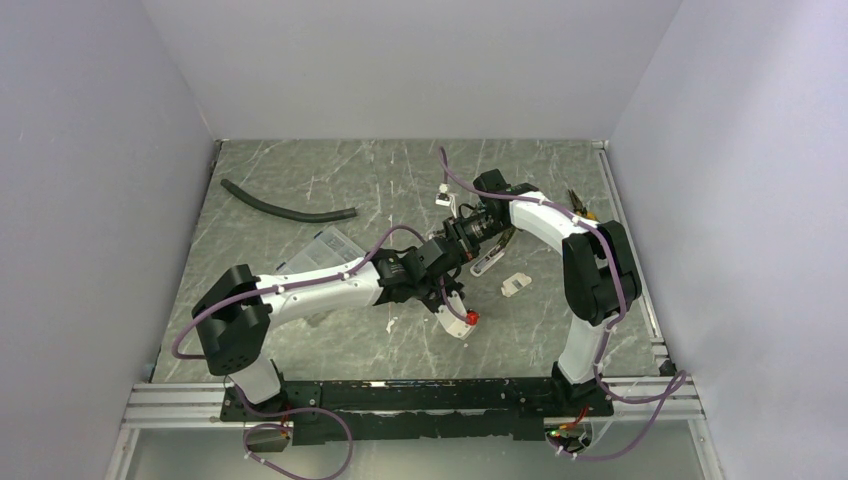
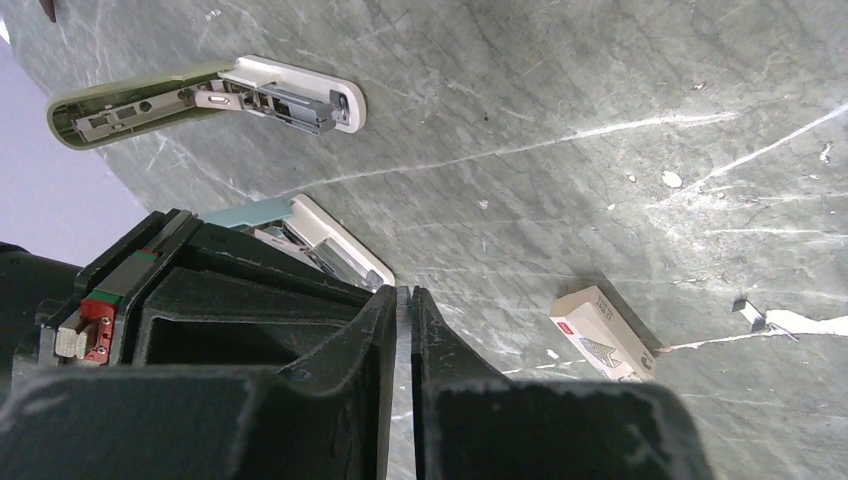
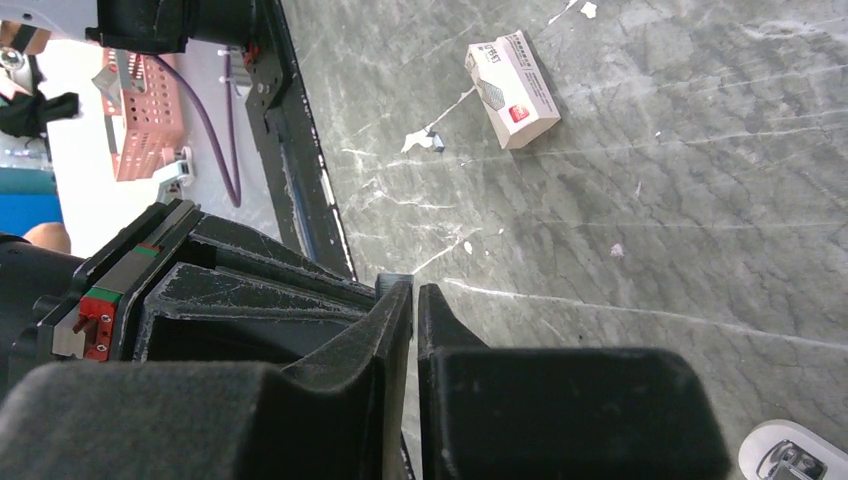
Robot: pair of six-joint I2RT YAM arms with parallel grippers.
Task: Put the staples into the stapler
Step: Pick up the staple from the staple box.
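Observation:
The small white staple box with a red mark lies flat on the marble table; it also shows in the left wrist view and the right wrist view. A white and teal stapler lies beside it, partly hidden behind my right gripper. An olive-green stapler lies opened out, just beyond my grippers. My left gripper is shut on a thin grey staple strip, close to the teal stapler. My right gripper is still at the strip, handing it to the left, just above that stapler.
A white part with a red end sits on the left wrist. A clear plastic case sits behind the left forearm. A black hose lies at the back left. The black front rail shows in the right wrist view.

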